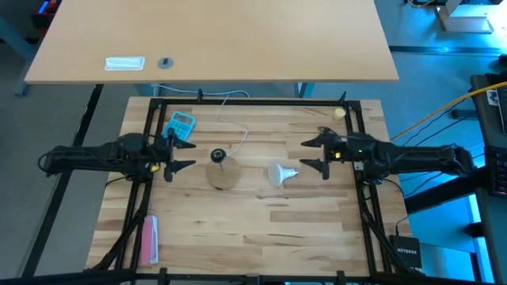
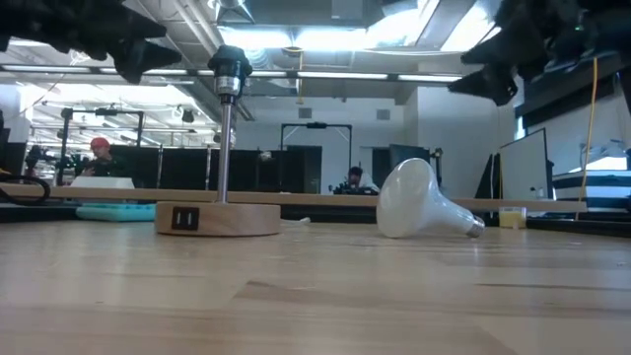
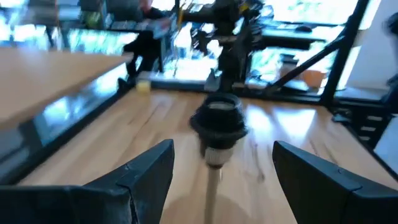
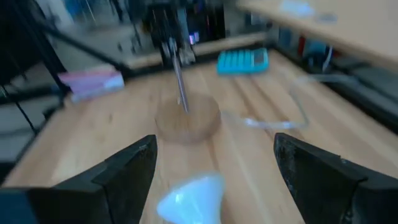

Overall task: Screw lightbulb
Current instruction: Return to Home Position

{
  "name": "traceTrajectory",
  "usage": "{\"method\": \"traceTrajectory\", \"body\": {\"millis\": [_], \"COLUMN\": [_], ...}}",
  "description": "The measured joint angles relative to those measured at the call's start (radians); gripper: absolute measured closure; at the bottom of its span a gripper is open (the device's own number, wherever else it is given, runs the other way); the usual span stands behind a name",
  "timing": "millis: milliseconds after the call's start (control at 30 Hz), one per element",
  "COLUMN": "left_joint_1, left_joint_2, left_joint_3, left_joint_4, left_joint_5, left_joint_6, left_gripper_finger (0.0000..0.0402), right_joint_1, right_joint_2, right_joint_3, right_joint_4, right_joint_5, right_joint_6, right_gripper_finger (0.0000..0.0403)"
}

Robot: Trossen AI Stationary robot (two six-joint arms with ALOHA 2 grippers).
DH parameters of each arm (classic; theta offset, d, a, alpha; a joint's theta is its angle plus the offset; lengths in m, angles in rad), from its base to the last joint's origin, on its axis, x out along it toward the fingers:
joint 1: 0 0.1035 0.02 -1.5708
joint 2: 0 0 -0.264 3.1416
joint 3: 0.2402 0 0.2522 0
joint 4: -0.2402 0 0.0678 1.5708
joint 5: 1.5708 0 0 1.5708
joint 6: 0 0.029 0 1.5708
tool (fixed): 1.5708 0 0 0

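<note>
Pale plank tabletop: smooth white lightbulb lying beside a round wooden disc; left tool and right tool both wide, empty.

A round wooden disc with a thin post and black socket stands in the middle of the table, with a white cable lying beside it. A teal calculator lies toward the far left. A small yellowish cylinder sits at the far right, and a flat pink object lies near the front left corner.

High view looks down, low view (table-level) across; both show the lightbulb.
</note>
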Motion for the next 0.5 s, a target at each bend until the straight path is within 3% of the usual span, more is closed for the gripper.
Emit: {"method": "traceTrajectory", "body": {"millis": [100, 500], "left_joint_1": [-0.005, -0.003], "left_joint_2": [-0.031, -0.268], "left_joint_3": [-0.056, -0.232], "left_joint_4": [0.073, 0.087], "left_joint_5": [0.02, 0.019], "left_joint_6": [0.027, -0.033], "left_gripper_finger": [0.0139, 0.0139], "right_joint_1": [0.0, 0.0], "right_joint_2": [-0.085, -0.356], "right_joint_3": [-0.063, -0.252], "right_joint_4": [0.075, 0.182], "right_joint_5": [0.003, 0.042], "right_joint_6": [0.012, 0.07], "right_gripper_finger": [0.0078, 0.0078]}}
